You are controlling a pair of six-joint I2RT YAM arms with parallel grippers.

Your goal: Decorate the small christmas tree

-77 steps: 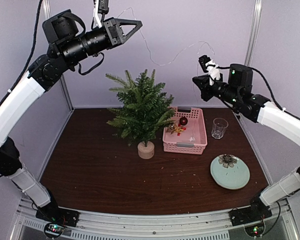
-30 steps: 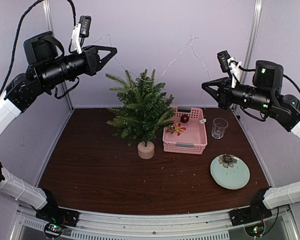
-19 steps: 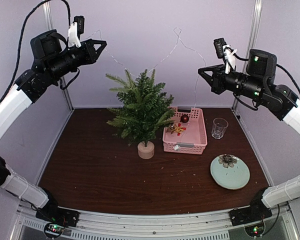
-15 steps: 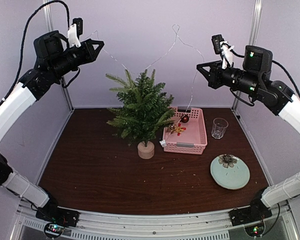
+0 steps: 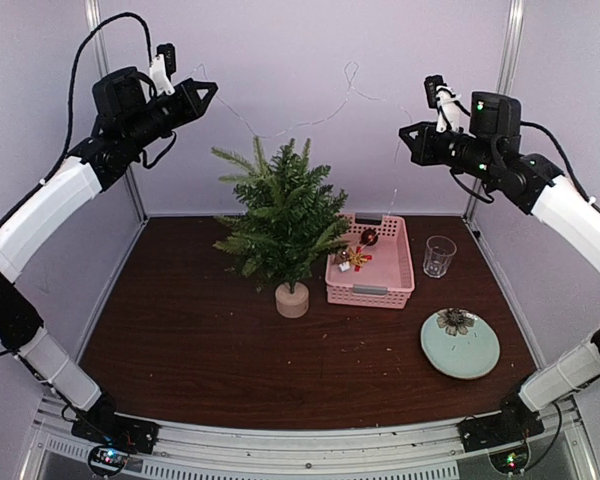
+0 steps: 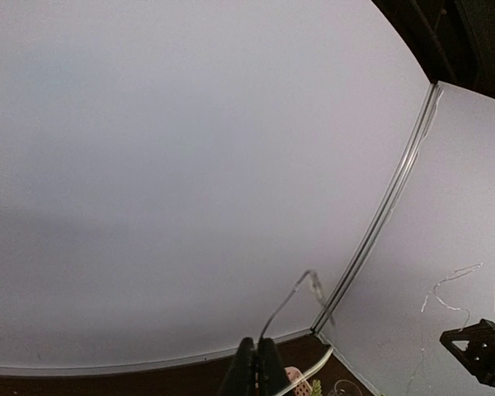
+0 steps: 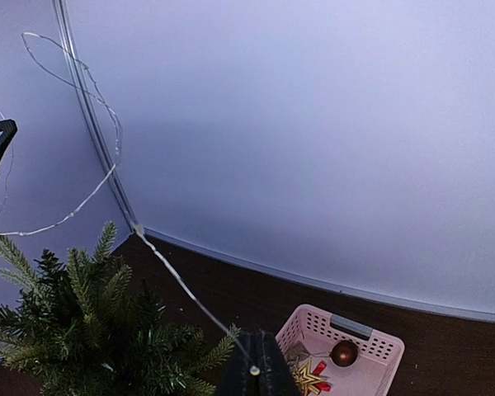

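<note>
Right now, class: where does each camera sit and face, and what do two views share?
Top external: above, behind the robot, facing the table; left arm, right arm show.
Left wrist: raised, facing back wall; shut left claw shows.
Right wrist: raised, facing back wall; shut right claw shows.
Shared: top and right wrist see tree, pink basket, thin wire.

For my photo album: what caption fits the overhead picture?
Left gripper and right gripper hold a thin wire above the small christmas tree by the pink basket.
</note>
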